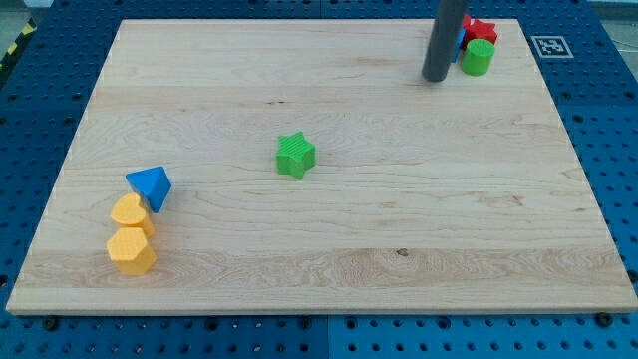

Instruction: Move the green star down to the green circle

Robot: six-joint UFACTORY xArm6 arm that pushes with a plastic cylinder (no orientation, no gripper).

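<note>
The green star [295, 155] lies on the wooden board [399, 219], a little left of the middle. The green circle [478, 57] stands near the view's top right corner of the board, beside a red block [481, 31] and a blue block [460, 47] that is mostly hidden by the rod. My tip [435, 77] rests on the board just left of the green circle, far up and to the right of the green star.
A blue triangular block [150, 186] sits at the view's lower left, with two yellow blocks [132, 213] [132, 250] right below it. A tag marker [549, 46] lies off the board's top right corner on the blue perforated table.
</note>
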